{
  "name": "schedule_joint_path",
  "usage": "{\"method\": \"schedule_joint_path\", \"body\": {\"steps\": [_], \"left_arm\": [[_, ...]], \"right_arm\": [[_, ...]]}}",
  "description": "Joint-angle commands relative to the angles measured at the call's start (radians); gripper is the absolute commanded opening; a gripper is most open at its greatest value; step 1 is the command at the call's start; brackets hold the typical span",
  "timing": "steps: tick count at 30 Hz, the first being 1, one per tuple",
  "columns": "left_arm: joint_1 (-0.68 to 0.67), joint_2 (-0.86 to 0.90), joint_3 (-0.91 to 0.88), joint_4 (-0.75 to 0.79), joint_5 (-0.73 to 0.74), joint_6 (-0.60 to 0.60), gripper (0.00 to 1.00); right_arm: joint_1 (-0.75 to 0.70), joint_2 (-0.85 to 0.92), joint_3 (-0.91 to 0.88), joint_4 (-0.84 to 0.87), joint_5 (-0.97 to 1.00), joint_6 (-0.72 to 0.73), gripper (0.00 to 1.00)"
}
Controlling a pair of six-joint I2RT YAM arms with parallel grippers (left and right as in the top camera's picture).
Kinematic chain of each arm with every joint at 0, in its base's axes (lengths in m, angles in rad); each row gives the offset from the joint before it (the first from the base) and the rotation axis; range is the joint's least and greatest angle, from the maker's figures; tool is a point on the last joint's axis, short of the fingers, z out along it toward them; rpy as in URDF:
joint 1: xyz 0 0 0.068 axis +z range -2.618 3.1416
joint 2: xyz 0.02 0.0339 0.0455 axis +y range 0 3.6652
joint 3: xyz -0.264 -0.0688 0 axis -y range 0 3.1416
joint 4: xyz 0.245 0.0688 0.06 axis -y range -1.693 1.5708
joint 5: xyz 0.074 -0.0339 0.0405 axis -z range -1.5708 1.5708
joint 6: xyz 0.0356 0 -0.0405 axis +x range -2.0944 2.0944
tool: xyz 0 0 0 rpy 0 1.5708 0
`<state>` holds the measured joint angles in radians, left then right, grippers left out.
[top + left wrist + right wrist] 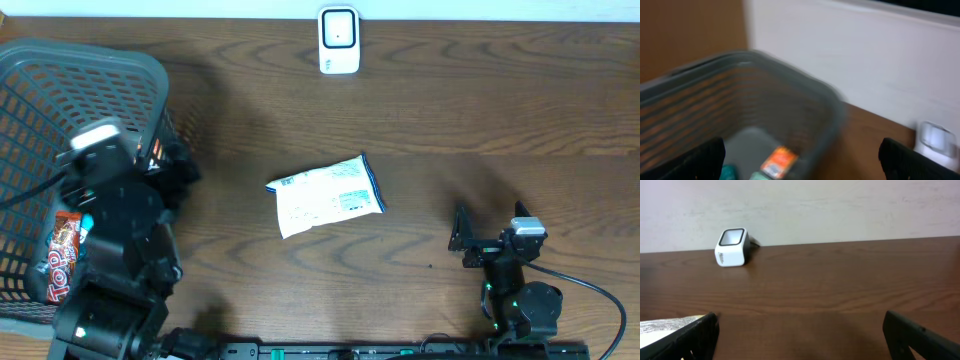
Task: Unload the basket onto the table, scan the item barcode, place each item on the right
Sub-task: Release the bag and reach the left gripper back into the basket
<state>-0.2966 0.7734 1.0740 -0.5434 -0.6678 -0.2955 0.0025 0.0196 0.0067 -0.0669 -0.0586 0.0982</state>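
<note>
A white and blue snack packet (325,195) lies flat on the brown table, near its middle. Its edge shows at the lower left of the right wrist view (665,329). A small white scanner (339,40) stands at the table's far edge, also visible as the scanner (732,247) from the right wrist and blurred (935,140) from the left. My left gripper (802,160) hovers open over the right rim of a grey basket (90,70), holding nothing. My right gripper (463,240) rests open near the front right, empty, to the right of the packet.
The grey mesh basket (790,85) fills the table's left side and holds an orange-red candy packet (62,255) plus other small items. A pale wall (840,205) runs behind the table's far edge.
</note>
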Motion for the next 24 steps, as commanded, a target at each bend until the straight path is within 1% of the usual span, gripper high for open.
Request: {"method": "schedule_joint_path", "body": {"steps": [1, 3, 7, 9, 13, 16, 19, 24], "left_arm": [[0.107, 0.01, 0.005, -0.041, -0.107, -0.214, 0.98], [0.203, 0.021, 0.005, -0.07, -0.021, -0.257, 0.98], [0.394, 0.063, 0.005, -0.085, 0.182, -0.257, 0.98], [0.524, 0.1, 0.005, -0.097, 0.305, -0.274, 0.98], [0.74, 0.174, 0.005, -0.122, 0.517, -0.348, 0.98], [0.873, 0.239, 0.005, -0.123, 0.651, -0.418, 0.98], [0.965, 0.303, 0.005, -0.13, 0.713, -0.506, 0.98], [1.05, 0.423, 0.004, -0.192, 0.716, -0.717, 0.98]], "right_arm": [[0.008, 0.0, -0.001, -0.005, 0.004, 0.002, 0.99], [0.008, 0.0, -0.001, -0.005, 0.004, 0.002, 0.99], [0.008, 0.0, -0.001, -0.005, 0.004, 0.002, 0.99], [0.008, 0.0, -0.001, -0.005, 0.004, 0.002, 0.99], [0.008, 0.0, -0.001, -0.005, 0.004, 0.002, 0.99], [0.008, 0.0, -0.001, -0.005, 0.004, 0.002, 0.99], [0.008, 0.0, -0.001, -0.005, 0.004, 0.002, 0.99], [0.008, 0.0, -0.001, -0.005, 0.004, 0.002, 0.99]]}}
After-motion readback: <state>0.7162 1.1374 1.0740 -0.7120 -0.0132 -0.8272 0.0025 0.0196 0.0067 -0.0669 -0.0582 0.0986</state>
